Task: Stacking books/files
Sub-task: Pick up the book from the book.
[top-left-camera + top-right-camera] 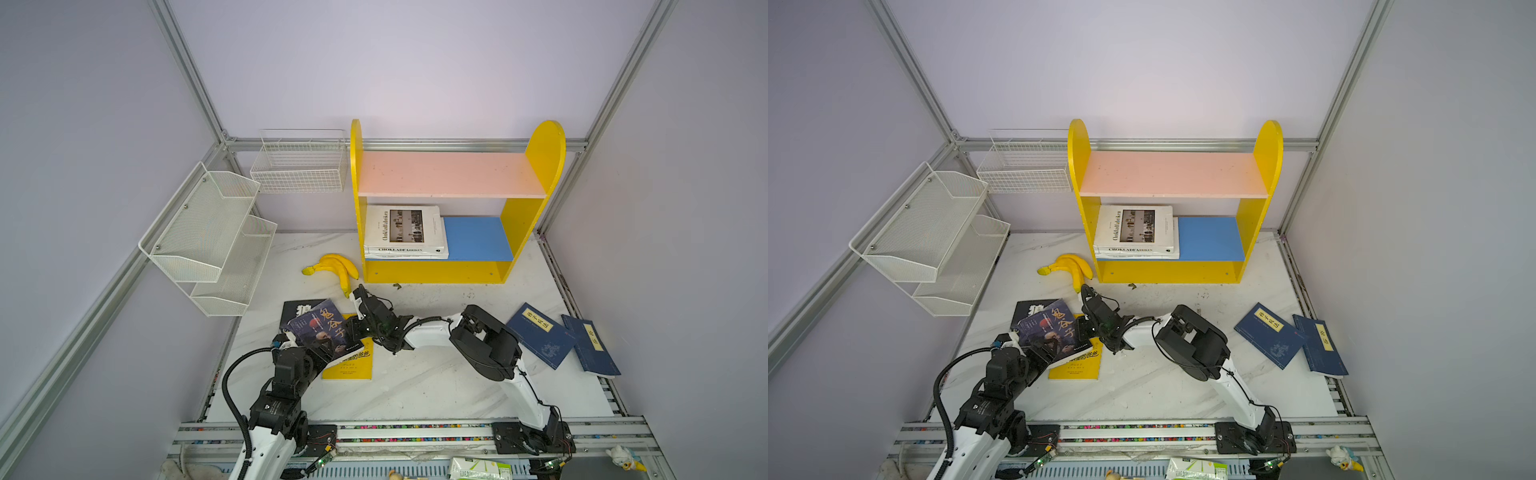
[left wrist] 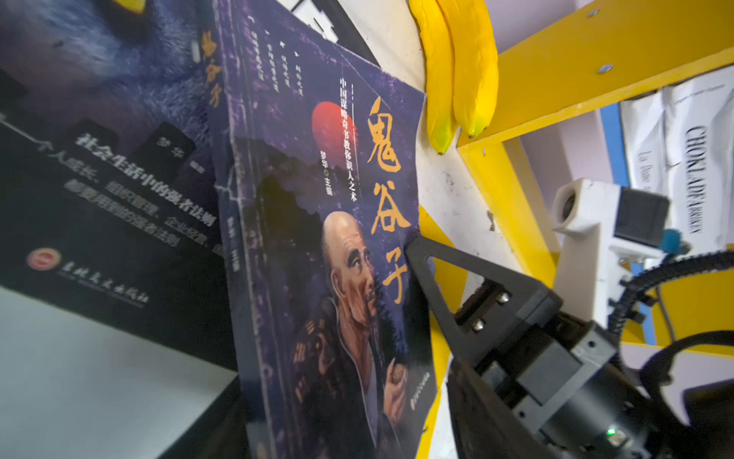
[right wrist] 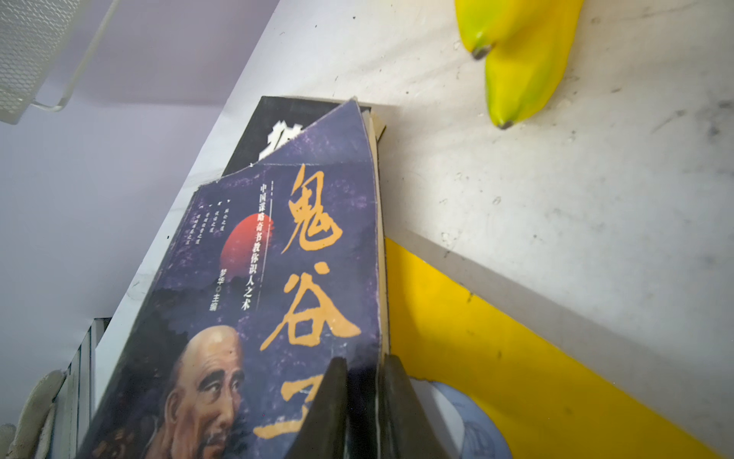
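Note:
The dark old-man portrait book [image 1: 322, 332] is tilted up off the table, over the black wolf-eyed book [image 1: 297, 309] and the yellow book [image 1: 353, 368]. My right gripper [image 3: 363, 365] is shut on its right edge, one finger on the cover and one beneath. My left gripper [image 1: 305, 351] is at the book's near-left corner, which lies between its fingers. Its jaws are open, with a gap showing on the cover side in the left wrist view. Two navy books [image 1: 540, 334] [image 1: 592, 345] lie flat at the right. The large white photo-cover book [image 1: 401, 228] rests on the shelf's blue lower board.
A yellow shelf unit [image 1: 436, 272] stands at the back, with bananas [image 1: 336, 268] just left of it and close behind my right wrist. White mesh racks [image 1: 208, 232] and a wire basket [image 1: 299, 166] hang on the left and back walls.

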